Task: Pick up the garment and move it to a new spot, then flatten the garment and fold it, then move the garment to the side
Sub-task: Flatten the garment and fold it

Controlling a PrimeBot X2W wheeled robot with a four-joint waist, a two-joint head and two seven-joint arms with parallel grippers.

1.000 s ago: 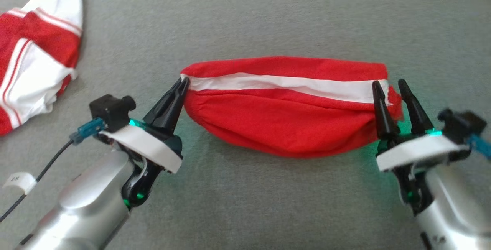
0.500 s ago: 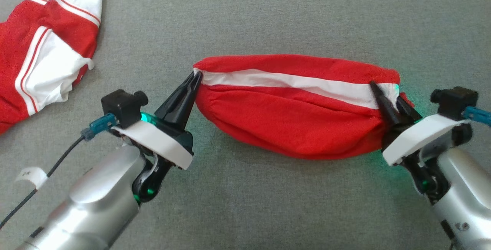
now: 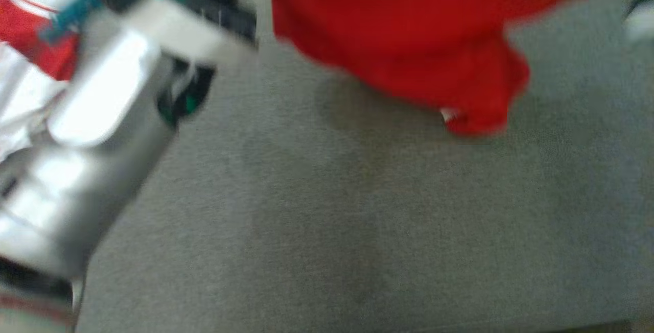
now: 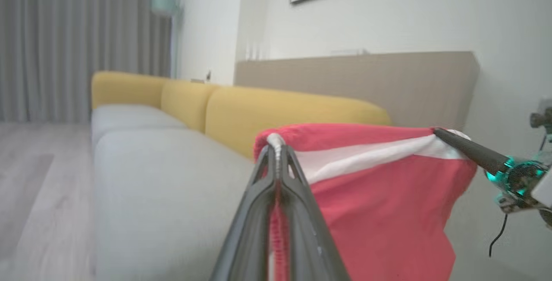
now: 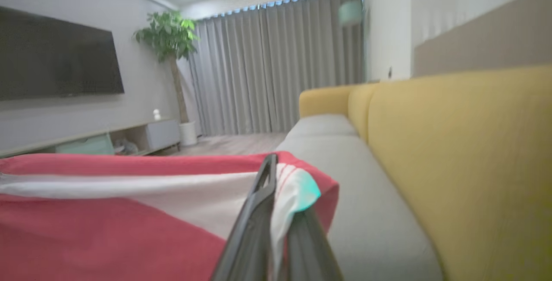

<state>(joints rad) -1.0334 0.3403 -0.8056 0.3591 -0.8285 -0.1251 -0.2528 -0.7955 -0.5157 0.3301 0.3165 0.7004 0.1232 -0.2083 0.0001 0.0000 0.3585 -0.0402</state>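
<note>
Grey seat (image 3: 327, 220) spans the head view. Second garment (image 3: 20, 82) lies at 10 o'clock. Left gripper (image 4: 276, 151) is closed tight on the left end of the garment (image 4: 379, 195). Garment hangs stretched between both grippers, above the seat. Right gripper (image 5: 276, 173) is closed tight on its right end, at 3 o'clock.

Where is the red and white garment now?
In the left wrist view, the red garment with a white stripe hangs above the grey sofa seat, stretched between the left claw and the right claw, each shut on a top corner.
</note>
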